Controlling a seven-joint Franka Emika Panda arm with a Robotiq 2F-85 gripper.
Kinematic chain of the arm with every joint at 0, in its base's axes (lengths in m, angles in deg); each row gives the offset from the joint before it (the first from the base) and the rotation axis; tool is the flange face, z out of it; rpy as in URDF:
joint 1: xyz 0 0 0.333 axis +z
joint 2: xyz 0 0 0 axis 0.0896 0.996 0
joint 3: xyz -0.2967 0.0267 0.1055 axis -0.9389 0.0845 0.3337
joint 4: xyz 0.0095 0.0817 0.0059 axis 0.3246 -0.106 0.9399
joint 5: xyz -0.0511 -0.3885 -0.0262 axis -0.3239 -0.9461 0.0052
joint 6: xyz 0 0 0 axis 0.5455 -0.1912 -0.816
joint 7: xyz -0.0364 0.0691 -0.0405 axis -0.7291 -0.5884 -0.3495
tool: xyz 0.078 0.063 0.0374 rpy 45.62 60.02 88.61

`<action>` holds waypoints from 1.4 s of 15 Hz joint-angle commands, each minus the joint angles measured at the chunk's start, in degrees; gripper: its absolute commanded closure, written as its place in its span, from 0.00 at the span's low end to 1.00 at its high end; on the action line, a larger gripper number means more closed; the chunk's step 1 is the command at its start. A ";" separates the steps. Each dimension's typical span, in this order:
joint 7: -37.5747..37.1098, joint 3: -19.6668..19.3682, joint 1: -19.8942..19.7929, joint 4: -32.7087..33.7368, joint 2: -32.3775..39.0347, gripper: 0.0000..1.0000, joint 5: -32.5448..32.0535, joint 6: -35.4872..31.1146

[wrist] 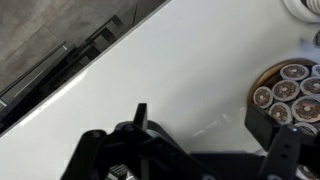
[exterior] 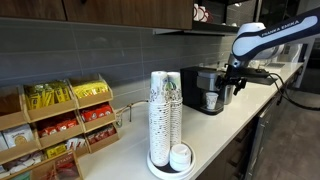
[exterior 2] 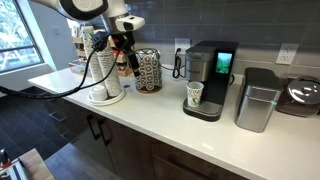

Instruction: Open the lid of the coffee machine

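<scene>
Wrist view shows bench [wrist: 190, 70] and part of the coffee machine [exterior 2: 210, 78]; go above its lid [exterior 2: 203, 45] first. Fingers' [wrist: 140, 120] spread: fully open.

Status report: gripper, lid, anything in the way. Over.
Gripper above counter, short of coffee machine, fully open. Lid looks down, untouched. Pod carousel stands off to the side, not between gripper and machine.

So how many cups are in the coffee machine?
1. One cup stands in the front bay of the coffee machine, seen in both exterior views. The stacked cups stand apart on the counter. Nothing else shows in the bay.
</scene>
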 commanded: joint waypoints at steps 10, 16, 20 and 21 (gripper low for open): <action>-9.95 -4.40 -3.61 9.64 6.54 0.00 9.54 -4.59; -8.68 -7.72 -4.23 15.49 10.80 0.00 23.38 -8.13; -6.66 -8.48 -4.49 17.25 13.34 0.00 31.26 -13.28; -5.86 -8.58 -4.61 17.49 14.12 0.00 33.05 -15.09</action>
